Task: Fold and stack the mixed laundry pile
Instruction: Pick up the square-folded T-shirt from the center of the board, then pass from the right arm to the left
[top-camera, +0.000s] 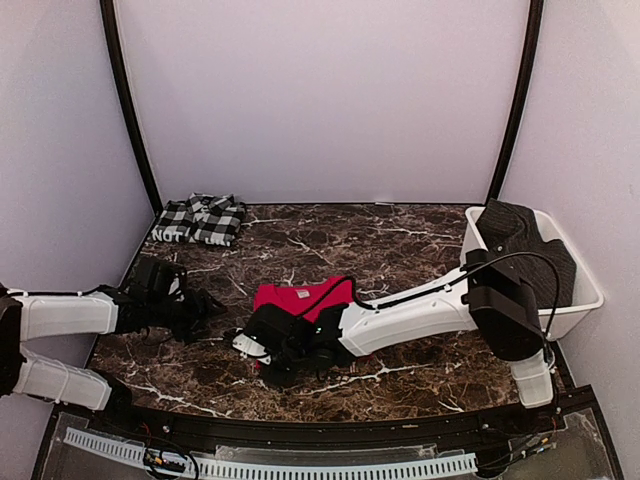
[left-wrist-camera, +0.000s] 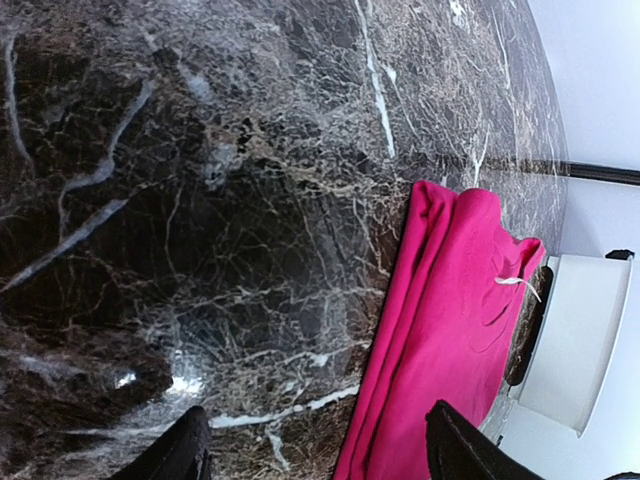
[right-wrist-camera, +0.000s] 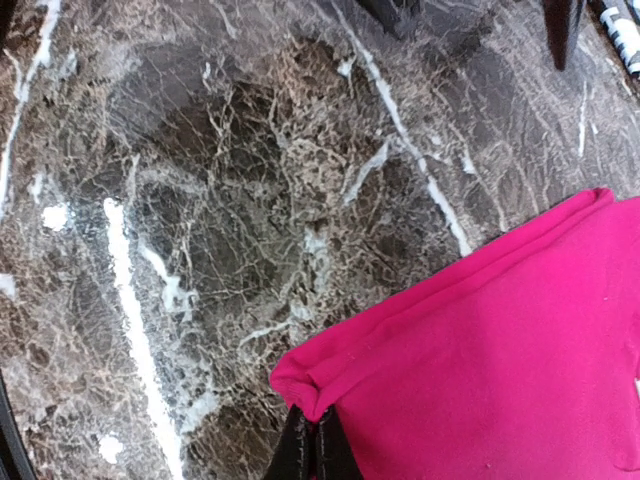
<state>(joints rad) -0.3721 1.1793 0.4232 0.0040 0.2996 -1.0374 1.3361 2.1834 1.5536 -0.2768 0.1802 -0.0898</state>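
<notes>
Your right gripper is clamping the red garment.
It is lying toward 1 o'clock; left gripper is hovering, jaws apart.

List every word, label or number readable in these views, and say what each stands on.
White lettering at the near-left corner of the folded black-and-white checked cloth garment: "NOT".
Small white tag on the bright red cloth garment: no print can be made out.
No other text shows in any view.
</notes>
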